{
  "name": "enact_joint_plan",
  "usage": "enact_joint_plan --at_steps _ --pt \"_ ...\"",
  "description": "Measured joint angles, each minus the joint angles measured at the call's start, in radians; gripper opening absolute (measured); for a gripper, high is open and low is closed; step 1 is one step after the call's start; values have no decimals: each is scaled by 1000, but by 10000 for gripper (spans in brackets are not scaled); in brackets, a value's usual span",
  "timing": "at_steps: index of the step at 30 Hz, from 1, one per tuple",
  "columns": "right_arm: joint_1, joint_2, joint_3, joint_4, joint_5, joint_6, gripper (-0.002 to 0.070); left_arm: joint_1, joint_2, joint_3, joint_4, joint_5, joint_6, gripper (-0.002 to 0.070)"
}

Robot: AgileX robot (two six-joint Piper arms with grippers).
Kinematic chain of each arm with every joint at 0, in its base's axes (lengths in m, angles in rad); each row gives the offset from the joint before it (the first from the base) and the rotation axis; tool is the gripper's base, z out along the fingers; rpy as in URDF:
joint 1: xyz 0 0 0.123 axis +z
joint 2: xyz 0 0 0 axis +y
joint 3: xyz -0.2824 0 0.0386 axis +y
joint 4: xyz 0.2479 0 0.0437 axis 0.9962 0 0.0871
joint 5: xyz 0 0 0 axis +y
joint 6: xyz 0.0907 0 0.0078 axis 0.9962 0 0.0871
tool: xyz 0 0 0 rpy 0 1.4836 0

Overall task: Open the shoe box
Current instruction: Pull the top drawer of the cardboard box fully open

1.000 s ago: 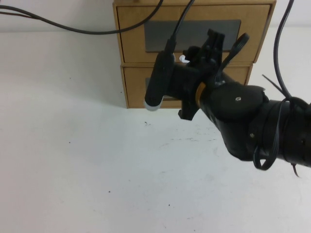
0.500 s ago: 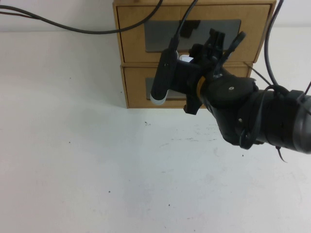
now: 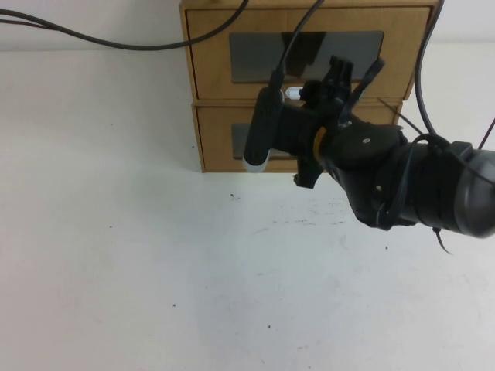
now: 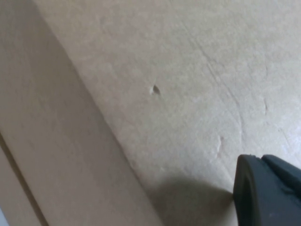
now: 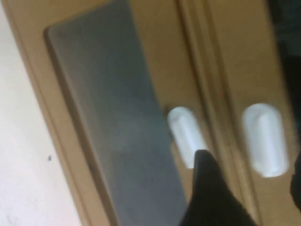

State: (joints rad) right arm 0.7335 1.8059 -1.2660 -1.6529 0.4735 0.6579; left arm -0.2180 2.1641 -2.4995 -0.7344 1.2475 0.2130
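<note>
By shoe box (image 3: 207, 54): right gripper (image 3: 338, 73); left gripper (image 4: 268, 193).

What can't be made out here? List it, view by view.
Lower shoe box: high view, front mostly behind the right arm.
Right tool: right wrist view, open at the white handles, blurred, partly past the edge.
Left tool: left wrist view, cut off against cardboard; absent from high view.

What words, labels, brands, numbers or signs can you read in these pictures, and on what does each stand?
None: no readable text shows anywhere.
Stacked shoe boxes: plain brown card, blank grey windows, unmarked white tabs.
Right hand, open at the boxes' front: black, no marking.
Left hand, close to bare brown card: no marking.
</note>
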Motion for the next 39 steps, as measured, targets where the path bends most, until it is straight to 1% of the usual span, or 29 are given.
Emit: enact_joint_plan --at_steps 12,18,33,35,39 --pt "-19 36 -47 0 -6 -14 330 0 2 2 -26 2 -7 -6" --pt "-39 38 -86 -2 -17 -14 307 0 4 2 -28 3 -11 -6" --pt "-39 75 -89 -4 -27 -14 297 0 4 2 -42 5 -11 -6" --pt "-39 76 -89 -4 -24 -14 285 0 4 2 -44 5 -11 -6" --pt "-39 78 -89 -8 -14 -7 237 0 4 2 -56 5 -11 -6"
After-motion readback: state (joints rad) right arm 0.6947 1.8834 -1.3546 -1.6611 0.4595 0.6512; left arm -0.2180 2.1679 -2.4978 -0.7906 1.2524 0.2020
